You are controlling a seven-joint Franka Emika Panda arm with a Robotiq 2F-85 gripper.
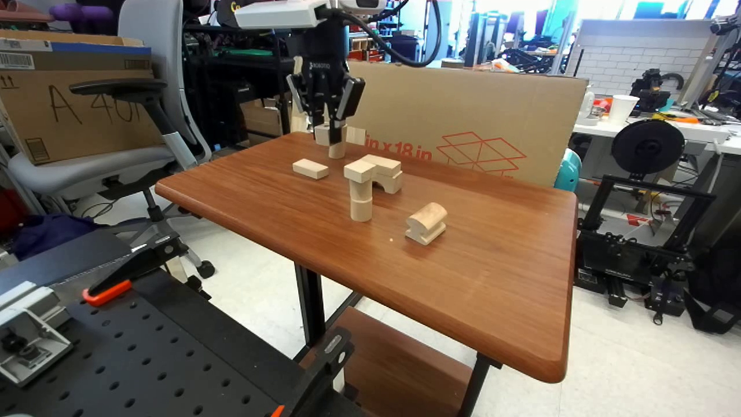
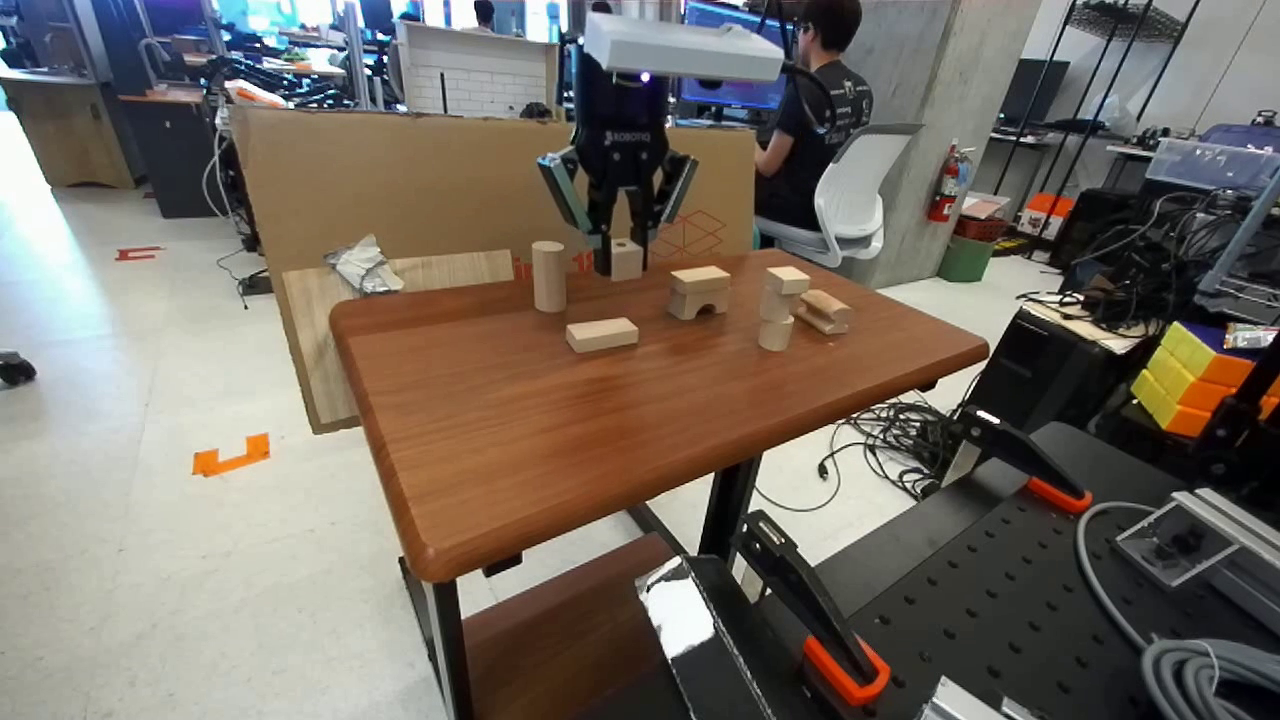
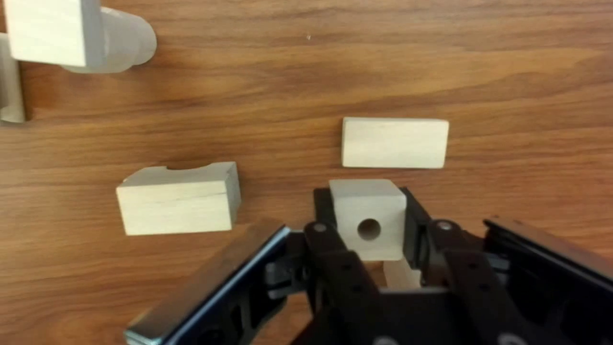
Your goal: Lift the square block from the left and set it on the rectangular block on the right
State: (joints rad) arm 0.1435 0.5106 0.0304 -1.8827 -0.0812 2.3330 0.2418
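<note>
The square block, a small pale wooden cube with a round hole in one face, shows in the wrist view (image 3: 368,211) and in both exterior views (image 1: 322,135) (image 2: 626,261). My gripper (image 3: 368,225) is shut on it, a finger pad on each side, and holds it above the table near the back edge; the gripper also shows in both exterior views (image 1: 326,131) (image 2: 624,252). Two pale slabs fit the rectangular block. One lies flat on the table (image 3: 395,143) (image 2: 602,335) (image 1: 310,168). The other lies on an arch block (image 2: 700,279) (image 1: 379,165) (image 3: 175,211). I cannot tell which is meant.
An upright cylinder (image 2: 549,277) (image 1: 337,149) stands close to the gripper; part of it shows under the jaws (image 3: 401,275). A block tower (image 1: 360,191) (image 2: 777,310) and rounded blocks (image 1: 427,223) stand farther along the table (image 1: 492,278). Cardboard (image 1: 463,116) stands behind it.
</note>
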